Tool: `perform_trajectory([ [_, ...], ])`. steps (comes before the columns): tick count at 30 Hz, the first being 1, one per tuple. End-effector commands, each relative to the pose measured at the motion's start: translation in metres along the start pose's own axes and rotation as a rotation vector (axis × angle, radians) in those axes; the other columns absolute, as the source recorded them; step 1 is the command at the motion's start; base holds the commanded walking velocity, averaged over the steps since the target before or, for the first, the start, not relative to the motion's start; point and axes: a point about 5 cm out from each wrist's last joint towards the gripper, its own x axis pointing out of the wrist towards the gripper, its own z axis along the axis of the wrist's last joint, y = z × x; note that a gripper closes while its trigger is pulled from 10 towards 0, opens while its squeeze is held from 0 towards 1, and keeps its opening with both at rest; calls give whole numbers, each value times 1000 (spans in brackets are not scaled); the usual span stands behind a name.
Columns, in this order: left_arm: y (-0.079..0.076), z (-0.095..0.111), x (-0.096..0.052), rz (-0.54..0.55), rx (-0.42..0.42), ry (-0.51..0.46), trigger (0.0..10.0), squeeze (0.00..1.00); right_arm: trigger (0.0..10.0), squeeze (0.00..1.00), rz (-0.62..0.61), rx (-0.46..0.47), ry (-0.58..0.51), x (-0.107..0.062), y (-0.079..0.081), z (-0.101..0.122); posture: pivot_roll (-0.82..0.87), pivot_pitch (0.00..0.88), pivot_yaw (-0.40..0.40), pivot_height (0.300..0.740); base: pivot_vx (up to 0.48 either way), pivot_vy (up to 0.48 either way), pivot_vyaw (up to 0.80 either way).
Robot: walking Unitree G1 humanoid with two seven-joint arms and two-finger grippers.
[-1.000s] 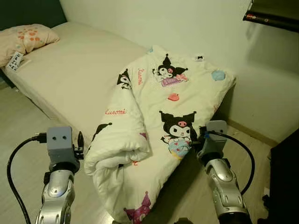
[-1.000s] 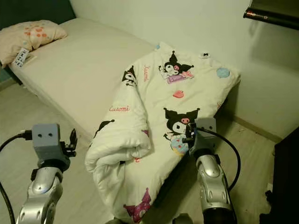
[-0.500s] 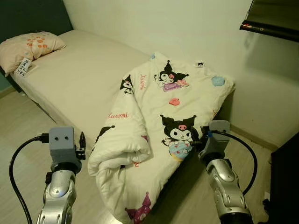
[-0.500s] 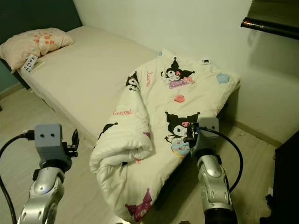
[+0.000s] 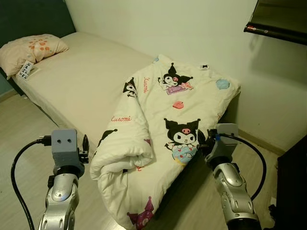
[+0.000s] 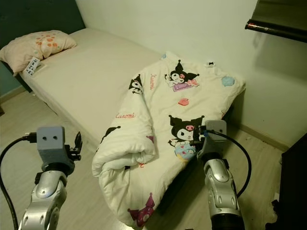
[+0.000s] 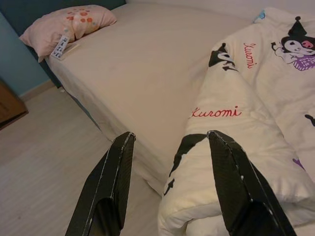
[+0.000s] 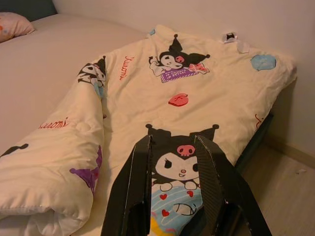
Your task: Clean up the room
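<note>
The quilt (image 5: pixel 168 129) is heaped at the bed's (image 5: pixel 81 81) foot; the left gripper (image 7: pixel 170 142) is held wide-jawed beside its rolled edge, the right gripper (image 8: pixel 174 147) narrower-jawed over it.

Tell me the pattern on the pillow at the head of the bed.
The pillow is pale pink with orange-red dots, clearest in the left wrist view.

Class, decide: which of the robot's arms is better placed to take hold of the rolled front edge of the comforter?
Left, probably. The left gripper is open, both fingers just short of the comforter's rolled edge. The right gripper faces its flat printed top.
</note>
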Motion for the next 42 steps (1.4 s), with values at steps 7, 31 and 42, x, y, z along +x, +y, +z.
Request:
perform_trajectory([
  [7, -2, -15, -2, -36, 19, 88, 10000, 0, 10000, 0, 21, 8, 81, -5, 7, -17, -52, 157, 65, 740, 0, 0, 0],
  [31, -9, -18, 3, -32, 10, 79, 10000, 0, 10000, 0, -6, 49, 61, -13, 3, -15, -74, 108, 63, 740, 0, 0, 0],
  [42, -12, -21, 3, -52, 27, 94, 10000, 0, 10000, 0, -18, 31, 102, -16, 4, -25, -68, 104, 66, 740, 0, 0, 0],
])
